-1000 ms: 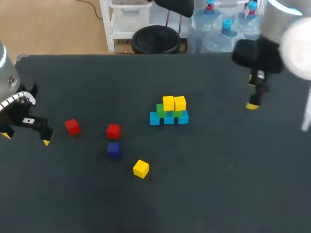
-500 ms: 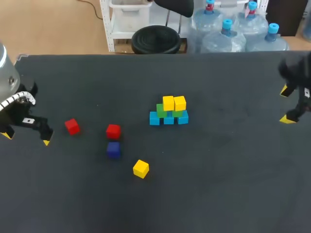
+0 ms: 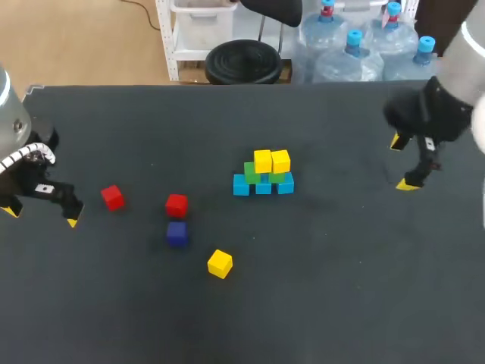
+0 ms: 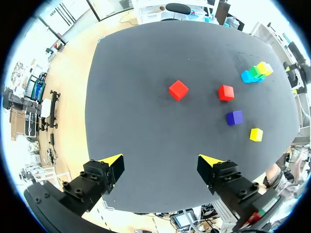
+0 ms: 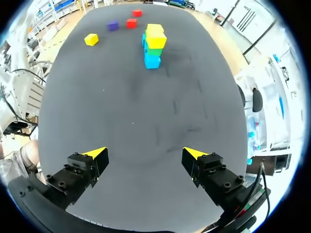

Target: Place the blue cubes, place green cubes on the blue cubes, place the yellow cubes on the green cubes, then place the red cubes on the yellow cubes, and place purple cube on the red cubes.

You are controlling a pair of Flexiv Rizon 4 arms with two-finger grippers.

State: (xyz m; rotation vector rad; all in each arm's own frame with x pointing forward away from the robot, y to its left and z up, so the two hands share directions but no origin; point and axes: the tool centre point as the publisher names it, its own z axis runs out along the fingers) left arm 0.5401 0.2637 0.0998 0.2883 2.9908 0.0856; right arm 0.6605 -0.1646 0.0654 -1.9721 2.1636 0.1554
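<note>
A stack stands mid-table: a row of three blue cubes (image 3: 263, 186), green cubes (image 3: 252, 172) on them and two yellow cubes (image 3: 271, 161) on top; the right wrist view has this stack (image 5: 153, 43) far ahead of the fingers. Loose on the table's left half are two red cubes (image 3: 113, 197) (image 3: 176, 205), a purple cube (image 3: 176, 233) and a yellow cube (image 3: 220, 263). My left gripper (image 3: 42, 216) (image 4: 161, 160) stays open at the left edge, well short of the red cubes (image 4: 178, 90) (image 4: 226, 92). My right gripper (image 3: 402, 163) (image 5: 145, 153) is open and empty, right of the stack.
The dark table top (image 3: 318, 288) carries only the cubes. In the left wrist view the purple cube (image 4: 234, 117) and loose yellow cube (image 4: 256, 134) lie beyond the right-hand finger.
My right arm swung out toward the table's right edge and then came back inward, ending right of the stack. The left arm and all cubes stayed put.
</note>
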